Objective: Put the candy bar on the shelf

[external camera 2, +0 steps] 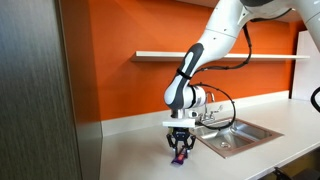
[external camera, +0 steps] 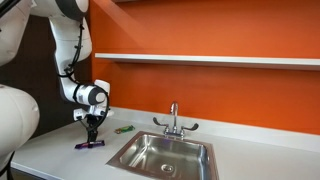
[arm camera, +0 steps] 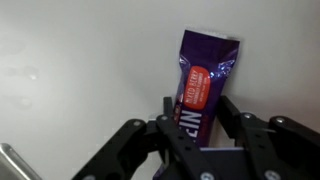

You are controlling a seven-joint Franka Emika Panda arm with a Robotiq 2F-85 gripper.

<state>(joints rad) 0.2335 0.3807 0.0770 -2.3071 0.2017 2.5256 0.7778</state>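
Note:
The candy bar [arm camera: 205,75], a purple wrapper with an orange label, lies on the white countertop [external camera: 60,150] left of the sink. It shows in both exterior views [external camera: 88,145] [external camera 2: 180,154]. My gripper [arm camera: 195,118] points straight down over it, its two fingers closing around the bar but not yet gripping it, at counter level [external camera: 92,136] [external camera 2: 180,148]. The shelf [external camera: 200,59], a long thin white board on the orange wall, runs well above the gripper and also shows in the other exterior view [external camera 2: 230,55].
A steel sink [external camera: 165,155] with a faucet [external camera: 174,118] sits in the counter beside the gripper. A small green object [external camera: 123,129] lies on the counter near the wall. A dark panel [external camera 2: 35,90] stands at the counter's end.

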